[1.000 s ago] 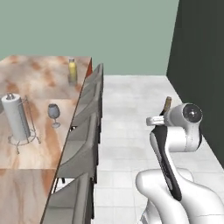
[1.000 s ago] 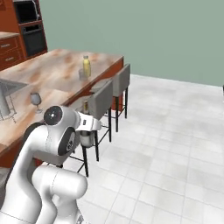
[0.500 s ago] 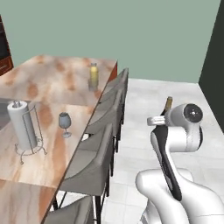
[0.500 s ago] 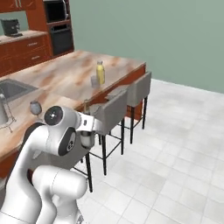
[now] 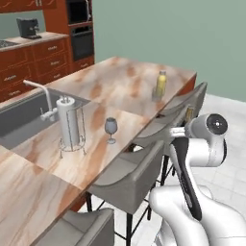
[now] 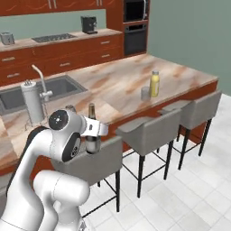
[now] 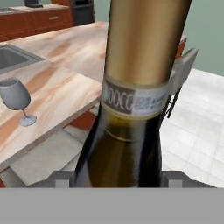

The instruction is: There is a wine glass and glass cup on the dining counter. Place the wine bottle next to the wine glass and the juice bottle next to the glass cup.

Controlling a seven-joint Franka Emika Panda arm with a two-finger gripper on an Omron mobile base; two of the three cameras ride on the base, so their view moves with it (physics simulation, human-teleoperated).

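The dining counter, a long island whose pink-beige marble surface carries an inset dark sink and faucet, stretches across a simulated kitchen backed by red-brown cabinets and a wall oven. Grey stools line its near edge over a white tiled floor. The white arm stands off the surface on the stool side, its fingers clamped on the wine bottle, which it holds upright in the air beside a stool back; the bottle's brownish top rises above the hand in the right base view, and its neck and pale label band show large in the hand view. A paper towel holder stands on the surface near the sink. The wine glass stands upright just beside it, toward the stools. Well apart, toward the island's far end, the yellow juice bottle stands upright with the glass cup just beside it.
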